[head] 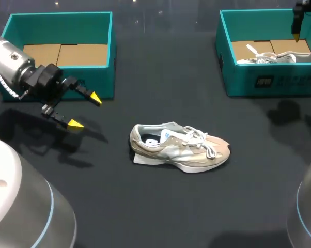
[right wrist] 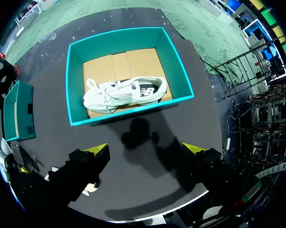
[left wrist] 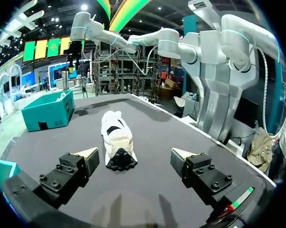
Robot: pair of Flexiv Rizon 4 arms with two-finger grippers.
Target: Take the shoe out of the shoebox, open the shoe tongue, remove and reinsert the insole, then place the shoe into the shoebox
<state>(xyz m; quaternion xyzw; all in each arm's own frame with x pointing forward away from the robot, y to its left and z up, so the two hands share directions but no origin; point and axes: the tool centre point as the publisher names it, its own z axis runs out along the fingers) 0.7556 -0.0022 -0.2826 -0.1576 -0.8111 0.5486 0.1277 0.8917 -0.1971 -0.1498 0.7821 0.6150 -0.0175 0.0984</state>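
A beige and white shoe (head: 181, 152) stands on its sole in the middle of the dark table, toe to the right, laces loose. My left gripper (head: 84, 111) hovers open to its left, in front of the left box. In the left wrist view the shoe (left wrist: 115, 135) lies ahead of the open gripper (left wrist: 134, 153), heel toward it, untouched. My right gripper (head: 298, 33) hangs high over the right shoebox (head: 264, 82), which holds a white shoe (head: 277, 58). From the right wrist, that white shoe (right wrist: 124, 92) rests on the box's cardboard floor, far ahead of the open gripper (right wrist: 147, 149).
A second teal shoebox (head: 98, 82) stands at the back left, with only its cardboard floor showing inside. The right shoebox (right wrist: 174, 66) sits at the table's back right corner. Bare dark tabletop (head: 160, 93) stretches between the boxes and around the shoe.
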